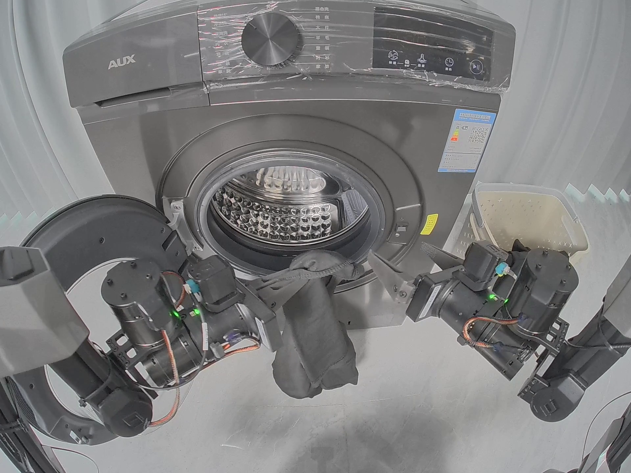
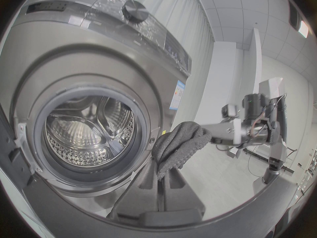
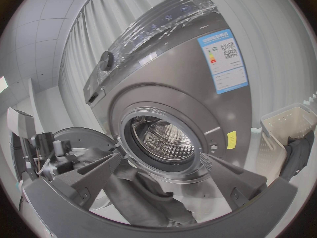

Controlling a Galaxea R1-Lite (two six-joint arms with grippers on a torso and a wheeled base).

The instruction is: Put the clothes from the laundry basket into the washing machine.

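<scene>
The grey washing machine [image 1: 289,100] stands with its round door [image 1: 98,231] swung wide to the left and the steel drum [image 1: 289,208] showing nothing inside. My left gripper [image 1: 297,282] is shut on a dark grey garment [image 1: 315,343], which hangs down just in front of the drum's lower rim. In the left wrist view the garment [image 2: 180,144] bunches over that gripper [image 2: 161,177]. My right gripper [image 1: 401,261] is open and holds nothing, to the right of the opening; its fingers [image 3: 99,169] spread wide. Another dark garment [image 3: 297,156] hangs over the cream laundry basket [image 3: 287,123].
The laundry basket [image 1: 526,215] sits on the floor against the machine's right side, behind my right arm. The open door takes up the space behind and beneath my left arm. Pale floor [image 1: 407,395] lies free below the hanging garment.
</scene>
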